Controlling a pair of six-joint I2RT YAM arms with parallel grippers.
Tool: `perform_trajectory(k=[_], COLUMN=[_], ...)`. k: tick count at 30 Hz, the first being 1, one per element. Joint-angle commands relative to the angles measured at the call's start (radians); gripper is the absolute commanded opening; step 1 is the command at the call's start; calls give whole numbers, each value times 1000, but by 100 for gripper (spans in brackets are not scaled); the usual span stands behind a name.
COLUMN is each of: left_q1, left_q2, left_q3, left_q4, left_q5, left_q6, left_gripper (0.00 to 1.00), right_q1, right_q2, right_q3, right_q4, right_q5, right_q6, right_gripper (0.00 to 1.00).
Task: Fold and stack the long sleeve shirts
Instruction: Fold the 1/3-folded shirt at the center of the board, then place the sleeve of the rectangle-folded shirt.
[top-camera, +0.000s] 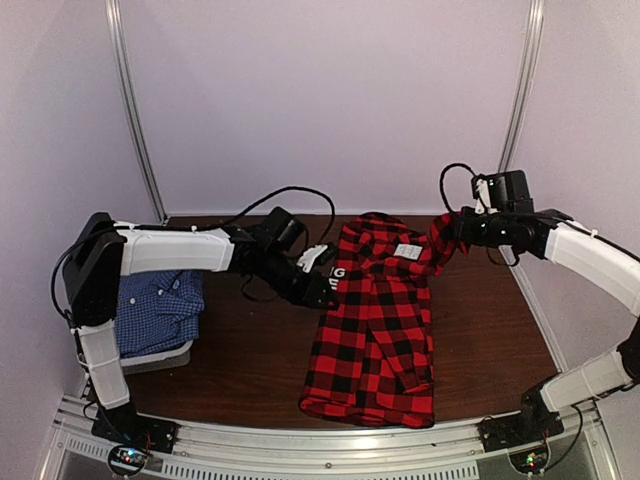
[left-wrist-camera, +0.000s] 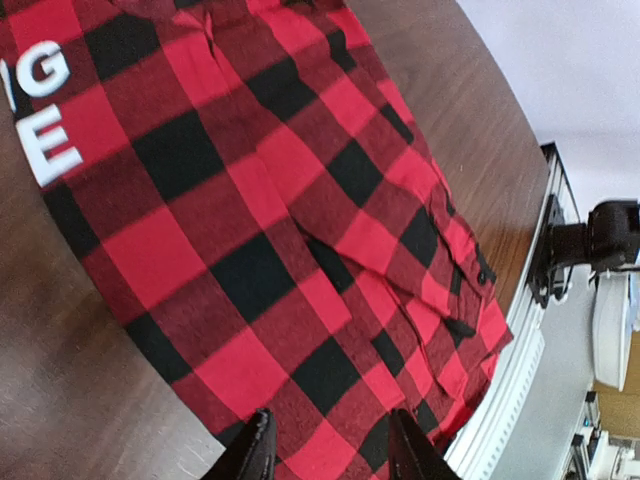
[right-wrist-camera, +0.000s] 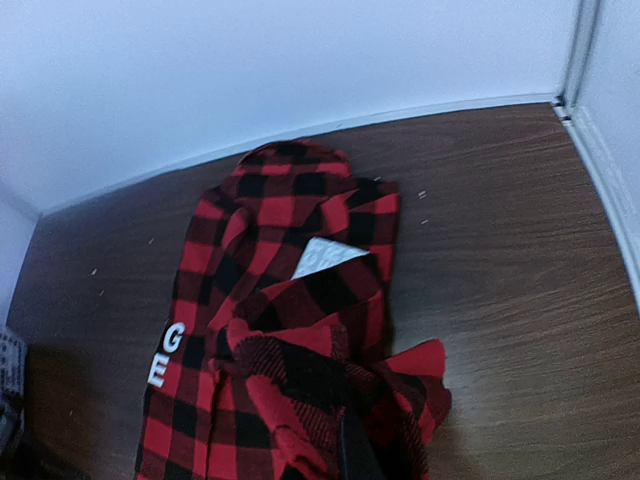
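Red-and-black plaid shirt (top-camera: 375, 330) flat mid-bench, collar toward 12 o'clock, hem toward 6. Right tool (top-camera: 462, 232) clamped on its bunched 2 o'clock corner; left tool (left-wrist-camera: 330, 455) half-spread over its 10 o'clock edge, gripping nothing.

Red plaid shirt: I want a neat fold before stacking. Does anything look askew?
Yes. The red plaid shirt lies mostly flat, but its far right corner is bunched up and lifted in the right gripper.
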Motion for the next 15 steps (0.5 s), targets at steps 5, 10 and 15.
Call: perform_trajectory(k=[5, 10, 15], left_q1=[74, 81, 81], left_q2=[56, 78, 76], left_q3=[80, 82, 40], left_q4=[181, 214, 234], left_q5=[-8, 28, 39], left_q6=[-109, -120, -124], left_gripper=[40, 45, 53], right_q1=[369, 533, 641], right_q2=[-26, 45, 175], right_q3=[-190, -223, -202], right_q4=[129, 207, 215], right_q5=[-34, -72, -72], right_q6=[139, 187, 194], right_gripper=[0, 0, 6])
